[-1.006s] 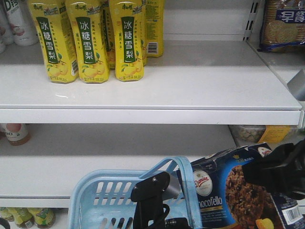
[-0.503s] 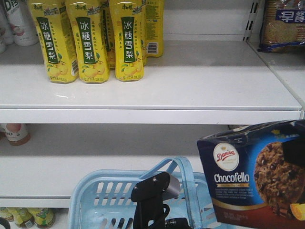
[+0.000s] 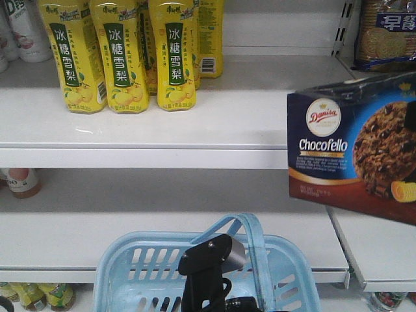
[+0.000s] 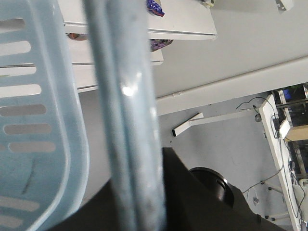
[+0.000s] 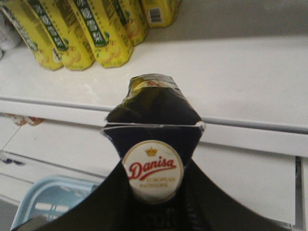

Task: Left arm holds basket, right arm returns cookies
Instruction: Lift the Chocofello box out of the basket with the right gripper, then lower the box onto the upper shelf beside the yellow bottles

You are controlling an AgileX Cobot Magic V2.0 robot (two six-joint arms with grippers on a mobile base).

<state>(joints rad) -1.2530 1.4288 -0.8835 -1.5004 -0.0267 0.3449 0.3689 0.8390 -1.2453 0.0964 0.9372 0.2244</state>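
Right wrist-mounted view: the right gripper (image 5: 154,168) is clamped on the cookies (image 5: 153,108), a dark navy box seen end-on. One black finger (image 5: 96,202) lies against each side of the end flap that carries the round logo. Yellow bottles (image 5: 96,33) line the top left, standing on the white upper shelf (image 5: 240,77). A corner of the basket (image 5: 53,197) shows at the lower left.

Left wrist-mounted view: the left gripper (image 4: 139,207) is closed around the basket's handle (image 4: 127,120), which rises from bottom centre to the top edge. The basket's slotted wall fills the left of the frame.

Exterior front-facing view: the box occupies the right of the frame, with its front face toward the camera and slightly tilted. It overlaps the front lip of the upper shelf. It hangs in the air, above and to the right of the light blue basket and well apart from it. The basket sits at lower centre with its arched handle raised. The black bracket and silver-grey cylinder of the left arm (image 3: 207,263) sit at the handle. The bottles stand at the upper left, and a clear-wrapped biscuit pack (image 3: 383,36) lies in the upper right corner.
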